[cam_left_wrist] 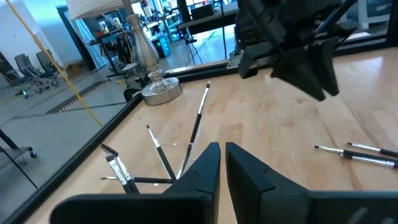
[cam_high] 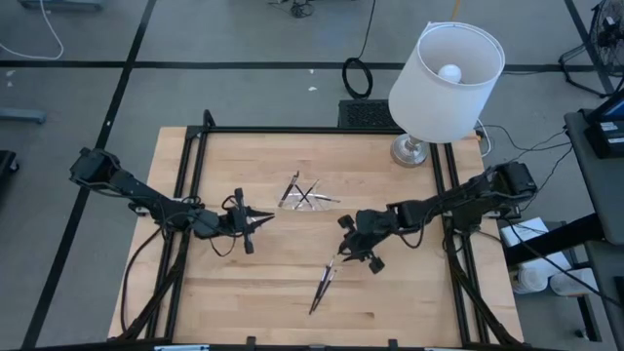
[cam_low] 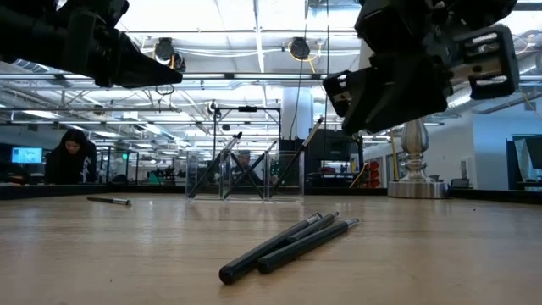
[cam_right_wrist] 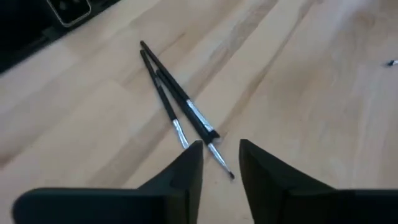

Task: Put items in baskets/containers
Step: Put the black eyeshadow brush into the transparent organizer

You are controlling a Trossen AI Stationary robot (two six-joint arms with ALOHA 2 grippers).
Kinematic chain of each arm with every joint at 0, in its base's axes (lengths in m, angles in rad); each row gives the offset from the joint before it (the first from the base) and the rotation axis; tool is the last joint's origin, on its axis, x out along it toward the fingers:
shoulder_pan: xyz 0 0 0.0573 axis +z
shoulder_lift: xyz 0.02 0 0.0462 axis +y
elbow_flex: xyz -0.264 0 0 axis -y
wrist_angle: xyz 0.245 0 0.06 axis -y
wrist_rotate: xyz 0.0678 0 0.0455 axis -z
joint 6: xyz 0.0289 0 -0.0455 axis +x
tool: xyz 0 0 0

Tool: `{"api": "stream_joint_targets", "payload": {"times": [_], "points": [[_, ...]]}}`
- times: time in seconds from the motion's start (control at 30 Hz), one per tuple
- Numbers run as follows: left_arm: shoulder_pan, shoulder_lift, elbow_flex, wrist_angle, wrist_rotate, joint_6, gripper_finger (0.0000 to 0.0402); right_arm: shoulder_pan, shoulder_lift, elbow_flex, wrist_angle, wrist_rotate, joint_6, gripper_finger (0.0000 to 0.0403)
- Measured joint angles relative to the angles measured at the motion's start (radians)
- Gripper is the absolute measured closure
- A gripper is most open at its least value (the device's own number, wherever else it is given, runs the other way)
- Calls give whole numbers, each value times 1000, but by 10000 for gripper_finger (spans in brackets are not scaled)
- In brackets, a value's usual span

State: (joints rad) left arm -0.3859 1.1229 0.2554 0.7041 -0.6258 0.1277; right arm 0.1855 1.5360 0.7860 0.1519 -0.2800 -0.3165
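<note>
Firstly, noted a white lamp (cam_high: 447,83) at the far right corner of the counter (cam_high: 234,302), well apart from both arms, and a person (cam_low: 72,157) far behind in the room. Found nothing standing between the claws and the brushes.

Saw the right arm reaching in from the right edge toward the middle and bent downward, with the right claw (cam_high: 341,255) hanging low over the wood, fingers (cam_right_wrist: 186,168) apart and empty. Found the loose brushes (cam_right_wrist: 177,99) lying close together just in front of that claw, light tips toward it, untouched.

Saw the left arm stretched from the left edge, with the left claw (cam_high: 265,219) raised and pointing at the clear tray (cam_high: 307,195), fingers (cam_left_wrist: 202,165) only slightly apart, nothing between. Found that tray near the far middle of the counter, with several brushes leaning crosswise inside. Noticed one more single brush (cam_low: 110,201) lying alone on the wood.
</note>
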Motion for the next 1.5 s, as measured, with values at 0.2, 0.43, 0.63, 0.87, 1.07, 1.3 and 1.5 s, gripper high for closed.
{"api": "stream_joint_targets", "payload": {"times": [0.2,0.43,0.63,0.87,1.07,1.3,1.5], "points": [[-3,0,0,-9,20,-67,366,-16,14,-31,56,1,-48,268],[-3,0,1,-38,69,-111,366,-22,154,-34,205,16,-65,279],[-3,0,1,-36,69,-105,366,-38,218,-39,191,15,-63,278],[-3,0,1,-35,69,-104,366,-43,259,-38,253,19,-65,269],[-3,0,1,-31,68,-77,366,-43,291,-36,274,13,-62,275],[-3,0,1,-19,68,-55,366,-43,294,-35,258,12,-38,286],[-3,0,1,-19,68,-53,366,-43,294,-35,218,13,-37,304]]}}
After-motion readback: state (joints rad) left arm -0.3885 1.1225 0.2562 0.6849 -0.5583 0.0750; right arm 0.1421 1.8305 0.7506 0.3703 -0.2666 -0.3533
